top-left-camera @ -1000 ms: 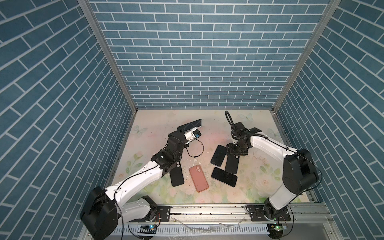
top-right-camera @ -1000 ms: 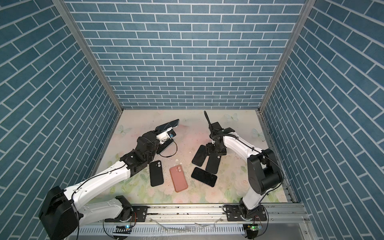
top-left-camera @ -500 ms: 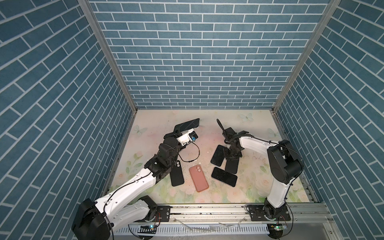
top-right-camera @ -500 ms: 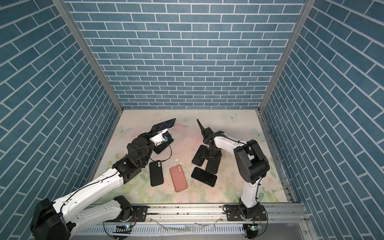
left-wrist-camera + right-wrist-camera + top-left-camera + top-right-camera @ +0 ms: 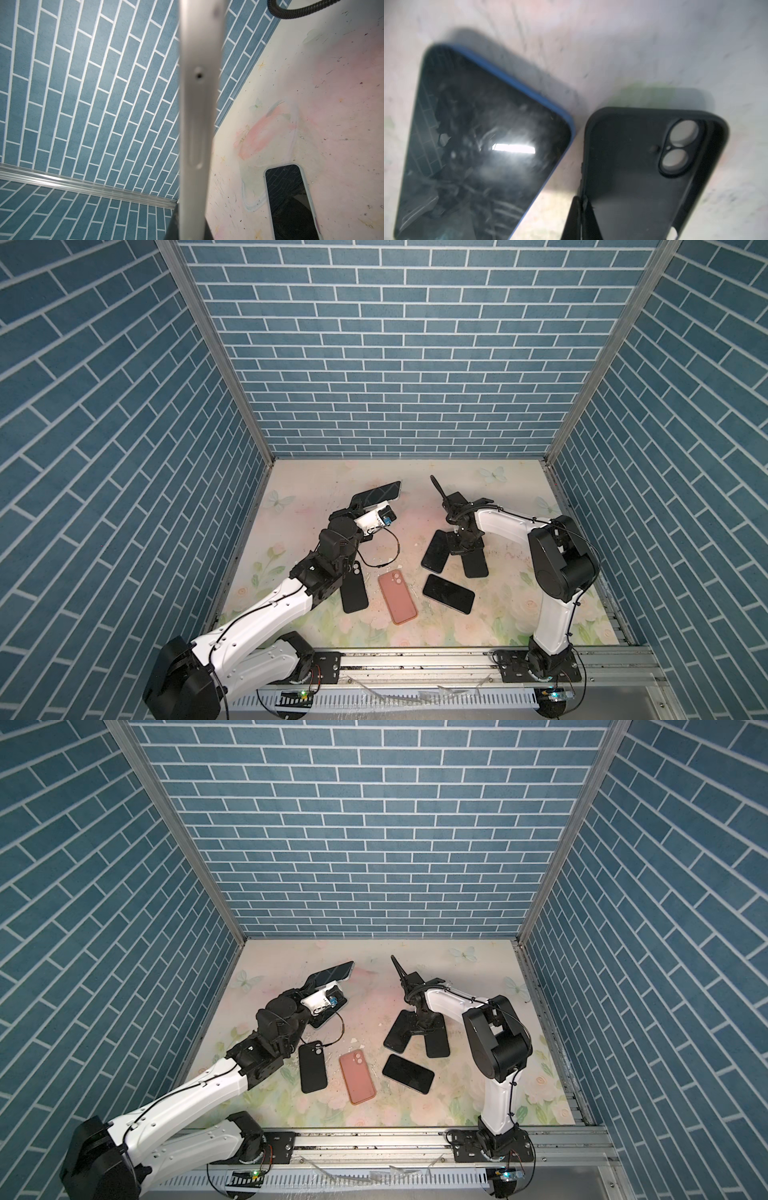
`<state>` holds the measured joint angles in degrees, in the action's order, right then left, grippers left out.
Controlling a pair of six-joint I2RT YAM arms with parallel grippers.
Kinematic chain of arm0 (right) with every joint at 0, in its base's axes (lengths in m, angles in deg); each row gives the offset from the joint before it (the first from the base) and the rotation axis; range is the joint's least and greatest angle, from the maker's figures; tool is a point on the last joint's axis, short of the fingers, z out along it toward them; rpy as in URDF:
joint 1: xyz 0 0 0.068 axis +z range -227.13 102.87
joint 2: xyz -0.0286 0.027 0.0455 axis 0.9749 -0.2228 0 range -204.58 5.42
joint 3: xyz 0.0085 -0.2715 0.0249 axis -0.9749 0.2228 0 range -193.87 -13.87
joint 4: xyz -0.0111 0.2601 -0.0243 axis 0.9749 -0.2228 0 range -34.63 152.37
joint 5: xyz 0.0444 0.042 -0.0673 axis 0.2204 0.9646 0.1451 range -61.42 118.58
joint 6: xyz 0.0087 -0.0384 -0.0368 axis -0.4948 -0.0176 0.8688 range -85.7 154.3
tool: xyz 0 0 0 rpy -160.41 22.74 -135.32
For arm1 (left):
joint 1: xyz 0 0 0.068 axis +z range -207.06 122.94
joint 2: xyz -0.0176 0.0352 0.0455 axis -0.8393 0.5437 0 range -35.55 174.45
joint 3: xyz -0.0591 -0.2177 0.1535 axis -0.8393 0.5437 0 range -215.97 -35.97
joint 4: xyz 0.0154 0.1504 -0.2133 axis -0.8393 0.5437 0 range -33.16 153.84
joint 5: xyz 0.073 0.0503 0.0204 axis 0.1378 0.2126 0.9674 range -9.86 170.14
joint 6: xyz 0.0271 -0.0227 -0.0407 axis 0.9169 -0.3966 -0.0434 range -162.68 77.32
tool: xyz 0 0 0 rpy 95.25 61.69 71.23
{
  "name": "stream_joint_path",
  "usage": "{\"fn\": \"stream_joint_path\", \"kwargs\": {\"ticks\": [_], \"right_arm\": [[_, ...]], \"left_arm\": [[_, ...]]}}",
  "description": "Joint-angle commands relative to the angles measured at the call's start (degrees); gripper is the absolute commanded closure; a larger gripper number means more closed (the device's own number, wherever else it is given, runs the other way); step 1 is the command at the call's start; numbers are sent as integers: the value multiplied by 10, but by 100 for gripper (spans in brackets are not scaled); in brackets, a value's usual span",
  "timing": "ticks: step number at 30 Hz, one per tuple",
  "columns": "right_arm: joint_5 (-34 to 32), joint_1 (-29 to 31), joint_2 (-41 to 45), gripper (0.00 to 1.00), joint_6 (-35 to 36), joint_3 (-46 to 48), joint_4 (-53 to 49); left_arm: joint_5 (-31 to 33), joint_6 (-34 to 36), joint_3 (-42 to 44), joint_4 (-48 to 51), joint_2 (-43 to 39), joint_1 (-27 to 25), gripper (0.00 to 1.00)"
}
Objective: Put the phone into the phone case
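- Nearest the front rail (image 5: 415,659), a pink case (image 5: 397,597), a spare black case (image 5: 354,589) and a dark phone (image 5: 449,594) lay flat on the table (image 5: 415,506), apart from one another and untouched.
- Just behind them, the right gripper (image 5: 581,201) had snapped closed within the last second, its jaws pinching one side wall of the black case (image 5: 633,166). The case lay apparently open side up, camera cut-out showing.
- A blue-edged phone (image 5: 483,145) lay just beside that case, nearly touching one corner and crowding that side.
- With the case seemingly pinned, the job looked ready for the phone to be brought across; nothing was seated in the case yet.
- Further back, the left gripper (image 5: 361,502) stayed clamped on the phone (image 5: 378,493), held tilted above the table (its metal edge filled the left wrist view).
- Another handset (image 5: 291,203) lay on the table below the raised phone.
- Bare table stretched between the two arms, leaving a clear lane for the crossing.
- The case's far side and end stood free, while the pinched wall and the blue-edged phone closed off the other side.
- The rear wall (image 5: 407,364) stood well behind both arms.
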<state>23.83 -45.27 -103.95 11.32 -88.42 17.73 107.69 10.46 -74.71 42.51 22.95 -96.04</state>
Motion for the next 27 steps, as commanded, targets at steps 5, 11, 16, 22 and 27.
{"fn": "stream_joint_path", "kwargs": {"ticks": [5,11,16,22,27], "right_arm": [[-82,-4,44,100,181,-93,-32],[26,5,23,100,411,-182,-43],[47,32,-43,100,609,-254,-85],[-4,67,-121,100,793,-278,-61],[0,93,-204,100,835,-352,-103]], "left_arm": [[29,-38,-10,-10,-33,1,100],[101,-36,-3,-65,-59,3,100],[134,-14,12,-106,-73,4,100],[136,-6,19,-121,-82,5,100],[138,-2,22,-126,-85,5,100]]}}
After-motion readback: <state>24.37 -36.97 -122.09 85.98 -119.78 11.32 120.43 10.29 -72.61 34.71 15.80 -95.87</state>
